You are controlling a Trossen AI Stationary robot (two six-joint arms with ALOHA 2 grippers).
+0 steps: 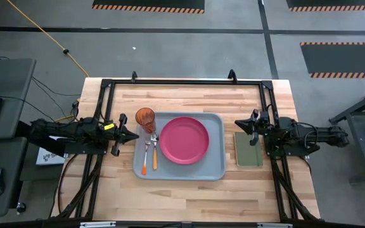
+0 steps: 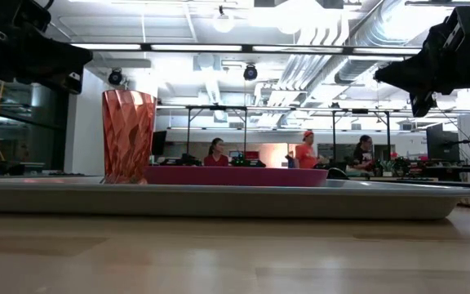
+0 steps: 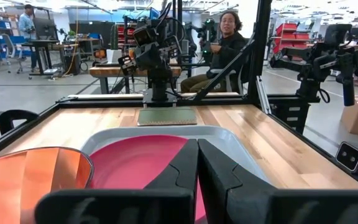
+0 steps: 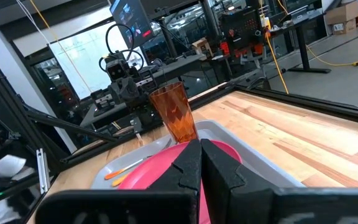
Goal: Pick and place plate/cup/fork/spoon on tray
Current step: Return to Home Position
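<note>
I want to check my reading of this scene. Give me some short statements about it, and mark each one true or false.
1. The cup stands upright on the tray. True.
2. The plate lies on the green pad. False: it lies on the tray, and the pad is beside the tray.
3. The left pincer holds the cup. False: it is shut and empty, at the tray's edge near the cup.
4. An orange-handled utensil lies on the tray beside the plate. True.
5. The right pincer is shut, near the green pad. True.

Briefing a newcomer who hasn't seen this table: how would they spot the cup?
Start at the pale blue-grey tray on the wooden table. The cup stands upright in its corner by the left gripper, beside the pink plate. It alone is tall, translucent and red-orange.
</note>
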